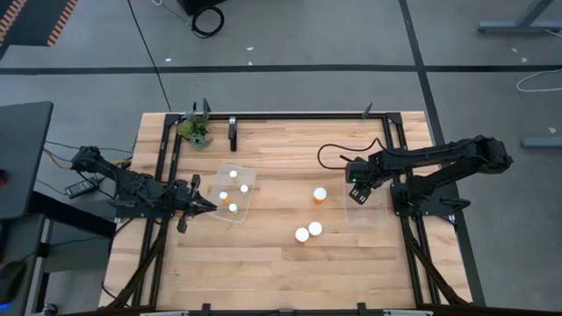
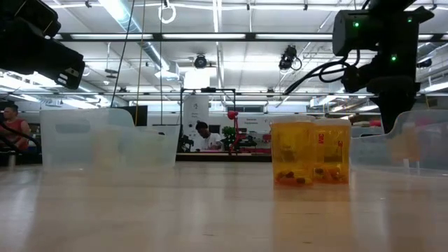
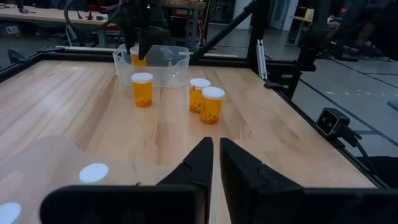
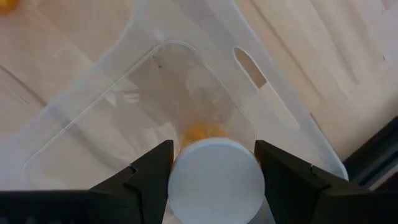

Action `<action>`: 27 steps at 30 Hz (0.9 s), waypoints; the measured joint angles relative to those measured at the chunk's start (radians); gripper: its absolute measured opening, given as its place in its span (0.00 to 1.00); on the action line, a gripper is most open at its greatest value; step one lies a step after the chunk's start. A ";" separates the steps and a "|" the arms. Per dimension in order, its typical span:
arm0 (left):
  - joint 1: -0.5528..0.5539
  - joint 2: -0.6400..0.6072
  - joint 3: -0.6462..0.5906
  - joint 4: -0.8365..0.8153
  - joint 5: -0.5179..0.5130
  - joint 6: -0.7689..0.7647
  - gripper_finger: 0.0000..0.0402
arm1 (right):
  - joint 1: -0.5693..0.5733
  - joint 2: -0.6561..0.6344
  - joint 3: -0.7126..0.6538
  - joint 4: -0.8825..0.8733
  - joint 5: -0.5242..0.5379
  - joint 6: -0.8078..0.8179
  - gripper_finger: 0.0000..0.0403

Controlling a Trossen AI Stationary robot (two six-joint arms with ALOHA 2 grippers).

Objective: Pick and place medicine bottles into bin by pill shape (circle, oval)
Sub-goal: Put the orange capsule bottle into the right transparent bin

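Three medicine bottles, amber with white caps, stand upright on the wooden table: one (image 1: 320,195) alone, and a pair (image 1: 314,228) (image 1: 302,234) side by side nearer the front. A further bottle (image 4: 216,180) sits between the fingers of my right gripper (image 1: 358,188), over the clear right bin (image 1: 362,211). The clear left bin (image 1: 234,195) holds several capped bottles. My left gripper (image 1: 209,204) hovers shut at that bin's near left corner, holding nothing. My right gripper pinches the bottle at its white cap (image 4: 214,186), one finger (image 4: 146,177) on each side. The fingers come from above, pointing down. The bottle stays upright, its amber body (image 3: 135,57) down within the bin's walls; whether it touches the bin floor I cannot tell.
A green plant clump (image 1: 195,132) sits at the far left corner. A black frame rail (image 1: 299,115) runs along the far edge and down both sides. Bare wood lies between the two bins and toward the near edge. People show in the room beyond.
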 joint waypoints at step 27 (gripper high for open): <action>0.000 0.000 0.000 0.000 0.000 0.000 0.07 | -0.020 0.001 0.000 0.167 -0.023 -0.047 0.56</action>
